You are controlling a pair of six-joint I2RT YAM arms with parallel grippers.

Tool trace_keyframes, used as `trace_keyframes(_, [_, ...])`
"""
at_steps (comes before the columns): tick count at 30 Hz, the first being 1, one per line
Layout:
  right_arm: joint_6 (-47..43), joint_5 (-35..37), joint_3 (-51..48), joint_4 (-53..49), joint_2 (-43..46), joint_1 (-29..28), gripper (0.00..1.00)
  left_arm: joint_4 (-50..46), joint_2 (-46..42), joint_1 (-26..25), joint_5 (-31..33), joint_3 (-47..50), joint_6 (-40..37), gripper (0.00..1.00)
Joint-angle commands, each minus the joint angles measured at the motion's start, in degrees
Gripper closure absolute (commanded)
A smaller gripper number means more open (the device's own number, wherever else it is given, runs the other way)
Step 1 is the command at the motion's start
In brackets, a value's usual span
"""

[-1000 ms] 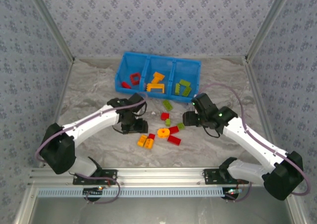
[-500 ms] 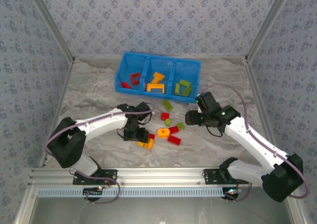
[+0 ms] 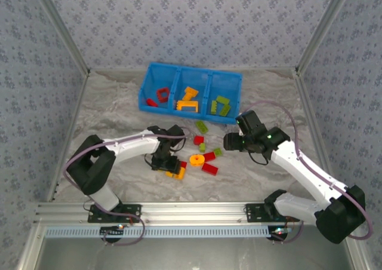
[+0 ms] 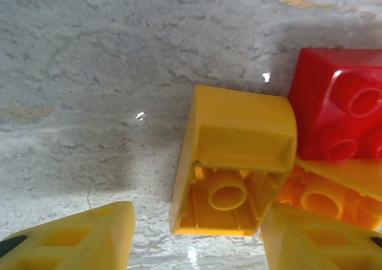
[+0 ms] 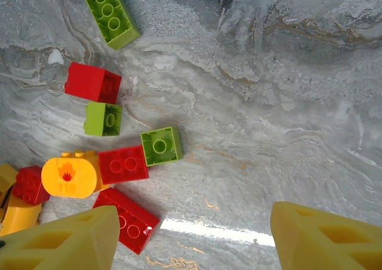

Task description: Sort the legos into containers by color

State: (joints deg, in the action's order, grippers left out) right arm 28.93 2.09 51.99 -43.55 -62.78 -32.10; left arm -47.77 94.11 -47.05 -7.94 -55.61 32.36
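Flame print on round yellow lego (image 5: 68, 175); grey marbled table (image 3: 107, 109), patterned walls (image 3: 191, 25); left gripper (image 4: 197, 225) and right gripper (image 5: 194, 234) stand parted.

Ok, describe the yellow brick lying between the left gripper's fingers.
The yellow brick is glossy orange-yellow plastic, tipped over so its hollow underside, with one round tube and thin ribs, faces the left wrist camera. It lies on the grey marbled table, against a red studded brick and another orange brick, between the fingertips of the open left gripper.
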Motion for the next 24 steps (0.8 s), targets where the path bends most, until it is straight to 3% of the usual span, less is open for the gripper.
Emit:
trace_keyframes(1, [1.0, 0.0, 0.0, -0.8, 1.2, 0.4, 0.29, -0.3, 0.4, -0.3, 1.1, -0.4, -0.9, 0.44])
trace_keyframes(8, [1.1, -1.6, 0.3, -0.2, 1.3, 0.4, 0.30, -1.0, 0.1, 2.2, 3.7, 0.5, 0.0, 0.51])
trace_keyframes(14, [-2.8, -15.4, -2.4, 4.9, 4.0, 0.5, 0.29, 0.0, 1.1, 2.9, 2.5, 0.2, -0.5, 0.49])
trace_keyframes(18, [-3.3, -19.1, -4.0, 5.3, 5.2, 0.9, 0.28, 0.9, 3.0, 3.0, 2.5, 0.0, -0.8, 0.49])
trace_keyframes(24, [-3.0, -21.7, -5.3, 6.1, 5.9, 1.9, 0.28, 2.4, 4.2, 2.9, 3.3, -0.5, 0.4, 0.66])
